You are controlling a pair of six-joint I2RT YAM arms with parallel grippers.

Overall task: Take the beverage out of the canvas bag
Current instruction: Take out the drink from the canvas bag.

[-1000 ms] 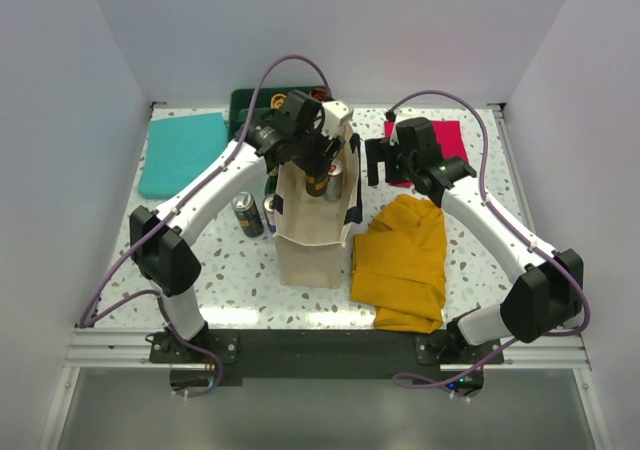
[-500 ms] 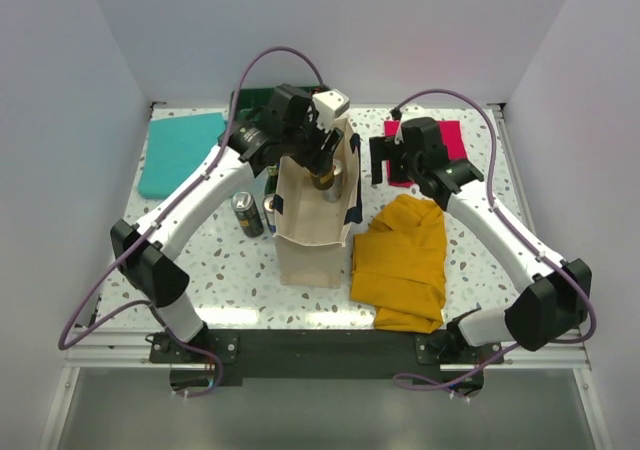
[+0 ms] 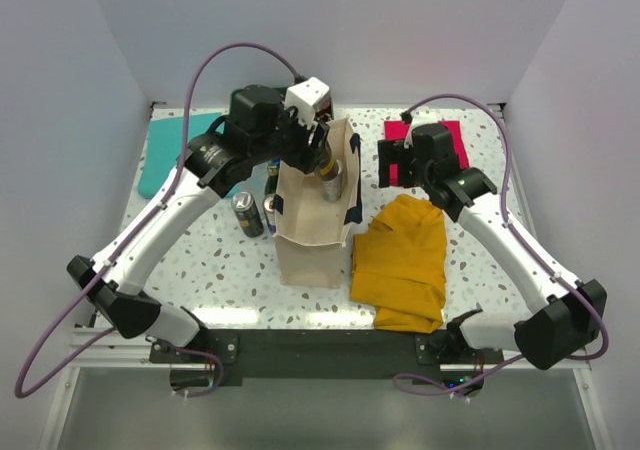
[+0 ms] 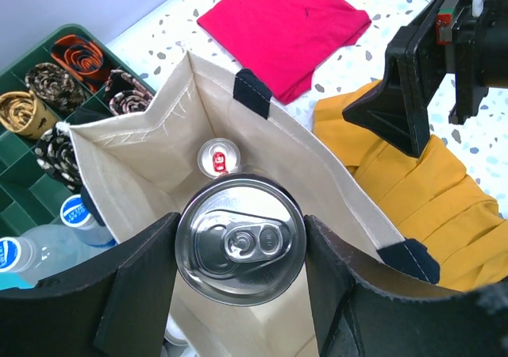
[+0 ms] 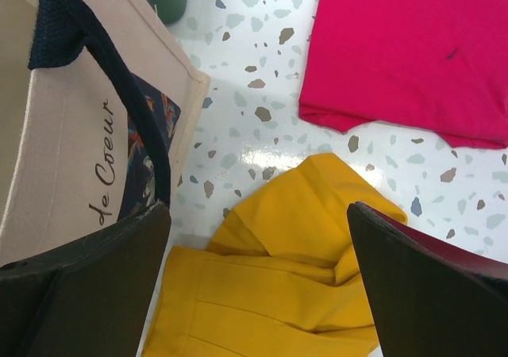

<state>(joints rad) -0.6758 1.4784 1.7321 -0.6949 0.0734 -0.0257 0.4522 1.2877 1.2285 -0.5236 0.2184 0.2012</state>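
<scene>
- The left tool [image 3: 322, 156] pinched a silver beverage can [image 4: 240, 240] by its sides, upright at the mouth of the canvas bag [image 3: 310, 255]. Whether the can's base was clear of the rim could not be told.
- A straight lift, clear of the navy handles [image 4: 252, 94], looked safest before any swing to the left of the bag.
- The right tool [image 5: 258, 282] hung spread wide just right of the bag, holding nothing.
- A second can [image 4: 218, 157] sat deep inside the bag.
- On the speckled counter [image 3: 230, 270], a mustard cloth [image 3: 405, 260] lay right of the bag and loose cans [image 3: 247, 213] stood to its left. Behind it were a red cloth [image 3: 450, 140], a teal cloth [image 3: 175, 155] and a green tray [image 4: 16, 190].
- Pale walls [image 3: 330, 30] enclosed everything.
</scene>
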